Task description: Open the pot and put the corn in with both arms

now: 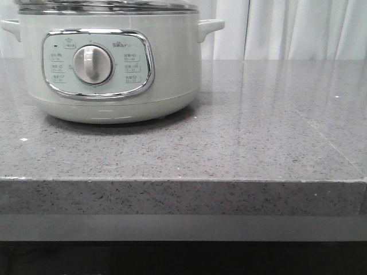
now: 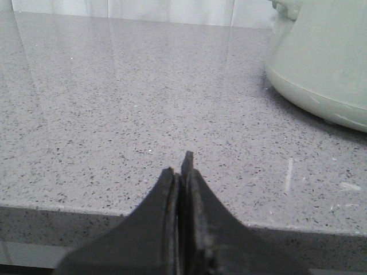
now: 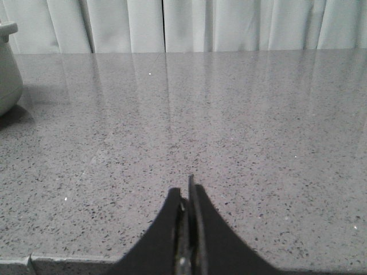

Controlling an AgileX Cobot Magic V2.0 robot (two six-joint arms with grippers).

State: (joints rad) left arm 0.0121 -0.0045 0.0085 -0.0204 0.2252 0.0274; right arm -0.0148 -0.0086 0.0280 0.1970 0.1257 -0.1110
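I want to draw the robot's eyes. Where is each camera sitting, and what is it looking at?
Front view: low at the counter's near edge, facing forward at the pot; no robot parts show.
Left wrist view: on the left arm, looking over the shut left gripper; the pot's side is close.
Right wrist view: on the right arm, over the shut right gripper, toward the curtain.
All three share pot and counter. No corn shows.

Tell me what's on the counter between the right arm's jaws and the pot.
Nothing: the right wrist view shows bare counter between the right gripper and the pot.
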